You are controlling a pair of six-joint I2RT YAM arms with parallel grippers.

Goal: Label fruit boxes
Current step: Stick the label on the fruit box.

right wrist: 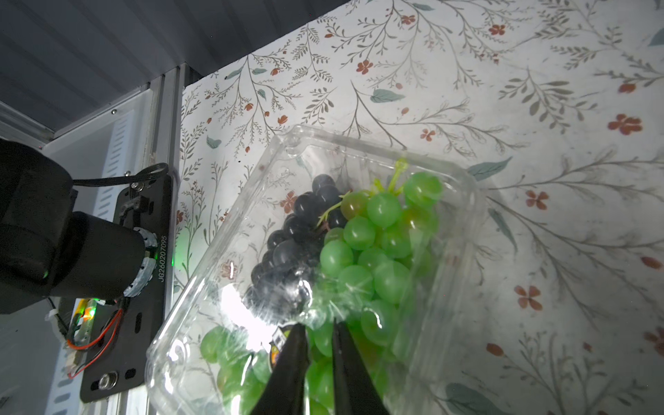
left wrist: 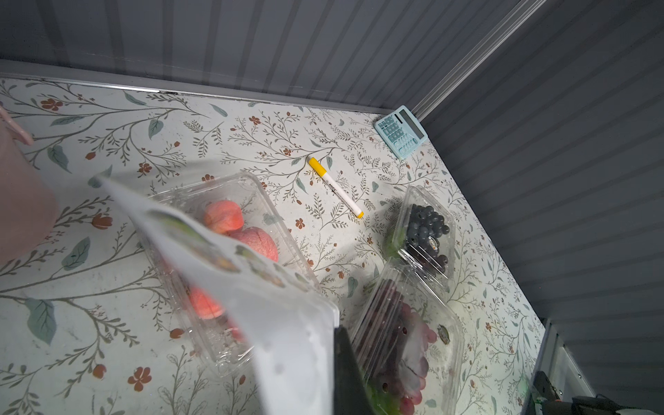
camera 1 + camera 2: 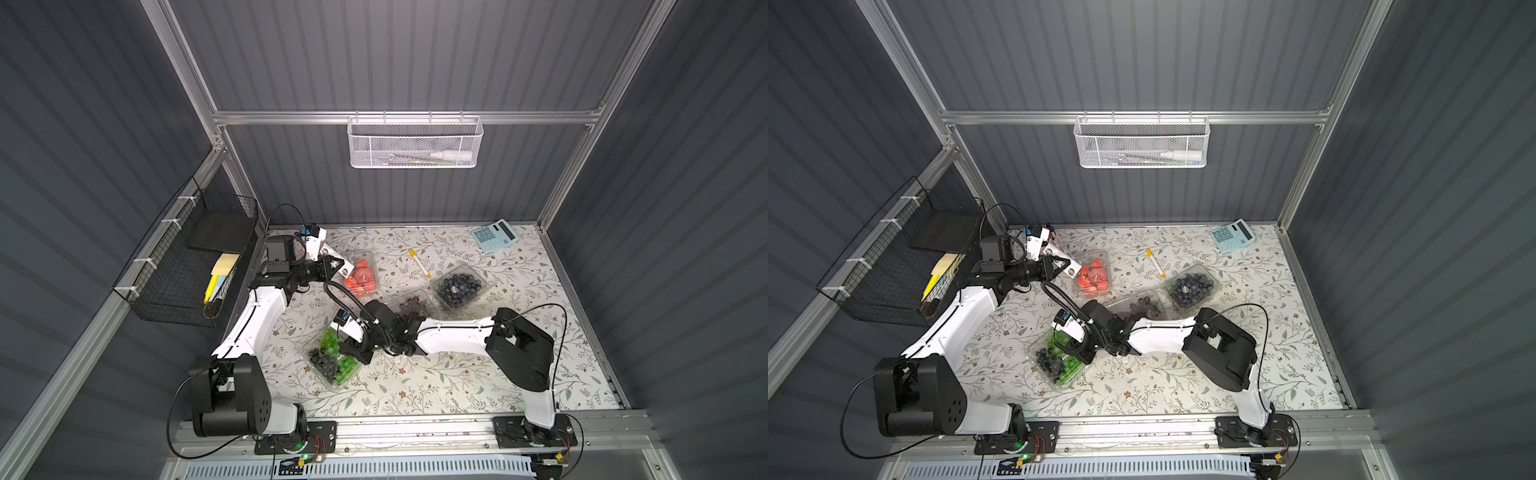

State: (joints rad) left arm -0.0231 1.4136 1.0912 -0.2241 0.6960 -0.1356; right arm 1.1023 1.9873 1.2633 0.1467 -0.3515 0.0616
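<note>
Largely hidden under the right arm's wrist in both top views: the green-and-red grape box, only its far part showing. Partly covered as well: the green-and-black grape box, near the front left of the desk, with the right end effector down over its lid. From the right wrist, two dark fingertips slightly parted, nothing between them, right at the clear lid beside a small sticker half concealed by one of them; contact with the plastic impossible to confirm. Left end effector clenched on a white sticker sheet, raised just beside the strawberry box at the far left. Sheet blurred in the left wrist view, printing unreadable, cut off by the frame edge, masking part of the strawberries. Blueberry box in plain sight toward the right, just beyond the green-and-red grapes.

Pale floral covering across the desk: leaves, twigs, small red blossoms. White pen with a yellow cap between the strawberry and blueberry boxes; light blue calculator in the far right corner. Dark grey ribbed walls on three sides, aluminium framing. White mesh basket on the back rail, contents too faint to name. Black wire basket on the left wall, with yellow notes and a dark slab inside
</note>
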